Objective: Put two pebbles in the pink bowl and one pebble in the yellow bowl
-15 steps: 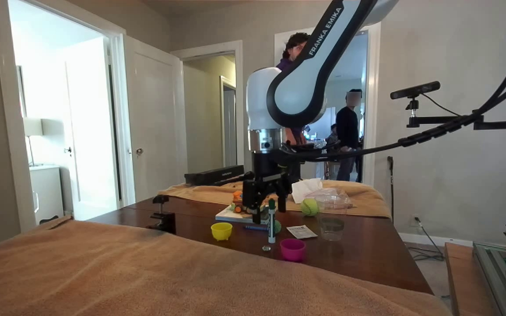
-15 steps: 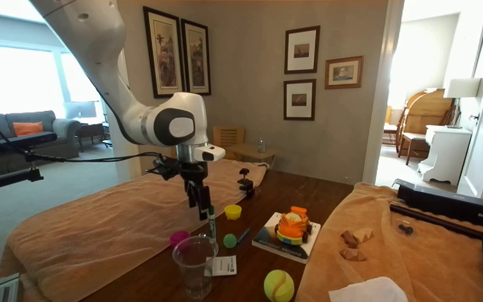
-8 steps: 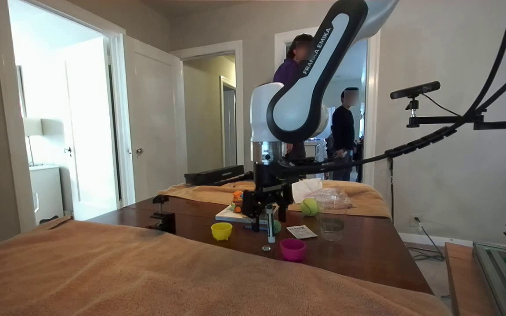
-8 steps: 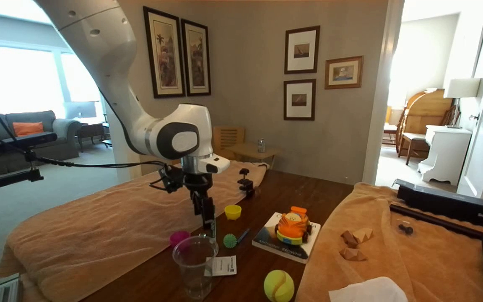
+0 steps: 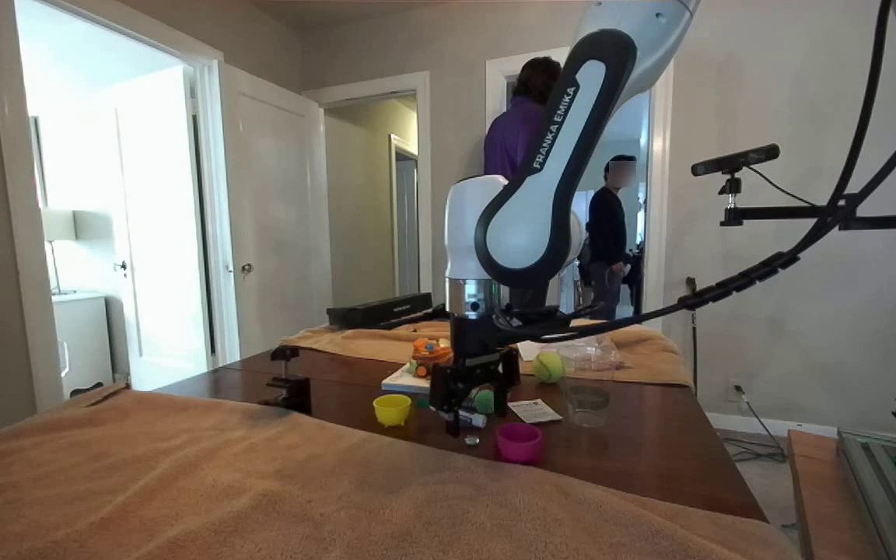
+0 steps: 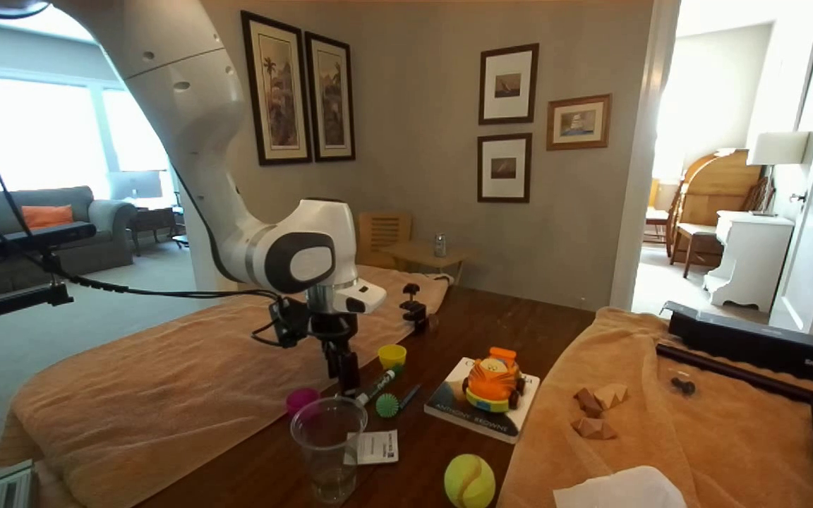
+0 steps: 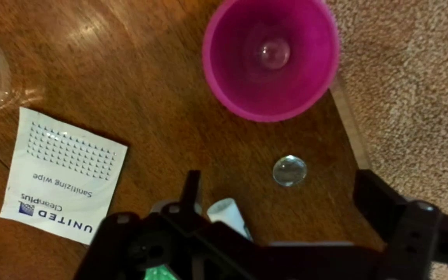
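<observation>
My gripper (image 7: 278, 179) is open, pointing down low over the table, with nothing between its fingers; it also shows in both exterior views (image 5: 477, 420) (image 6: 347, 388). A clear glass pebble (image 7: 289, 170) lies on the table in the wrist view, ahead of and between the fingertips; it also shows in an exterior view (image 5: 471, 440). The pink bowl (image 7: 261, 114) stands beyond the pebble with one clear pebble (image 7: 275, 53) inside; it shows in both exterior views (image 5: 519, 443) (image 6: 302, 401). The yellow bowl (image 5: 392, 410) (image 6: 392, 357) stands across the gripper from the pink one; its inside is hidden.
A marker (image 6: 380, 384) (image 7: 230, 216) lies by the gripper's finger. A spiky green ball (image 6: 387, 405), a pen (image 6: 410, 398), a wipe sachet (image 7: 64, 175) and a clear cup (image 6: 329, 451) are close. A toy car (image 6: 494, 381) sits on a book. The table edge is near the pink bowl.
My gripper has moved down toward the table. The marker stood upright before and now lies on its side. The bowls and the loose pebble have not moved.
</observation>
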{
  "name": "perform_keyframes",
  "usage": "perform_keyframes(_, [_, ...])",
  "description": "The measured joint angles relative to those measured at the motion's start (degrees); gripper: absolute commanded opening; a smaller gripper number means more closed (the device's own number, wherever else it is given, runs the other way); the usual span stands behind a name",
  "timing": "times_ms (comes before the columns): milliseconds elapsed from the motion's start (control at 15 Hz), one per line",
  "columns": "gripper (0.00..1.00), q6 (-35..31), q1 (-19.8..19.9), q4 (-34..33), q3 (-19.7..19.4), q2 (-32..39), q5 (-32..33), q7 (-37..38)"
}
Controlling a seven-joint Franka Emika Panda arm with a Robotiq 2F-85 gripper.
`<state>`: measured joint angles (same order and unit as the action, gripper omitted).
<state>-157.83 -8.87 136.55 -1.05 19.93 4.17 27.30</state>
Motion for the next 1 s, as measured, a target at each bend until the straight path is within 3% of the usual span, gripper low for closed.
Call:
perform_keyframes(200, [1.0, -1.65, -1.29, -0.09, -0.81, 1.28, 0.0, 0.36])
perform_keyframes(267, [0.79, -2.16, -1.64, -0.2, -1.1, 1.65, 0.0, 0.39])
perform_keyframes(800, [0.23, -4.42, -2.33, -0.56, -2.12, 2.45, -0.05, 0.39])
perform_keyframes(1000, [0.24, -4.42, -2.57, -0.73, -2.41, 2.3, -0.07, 0.39])
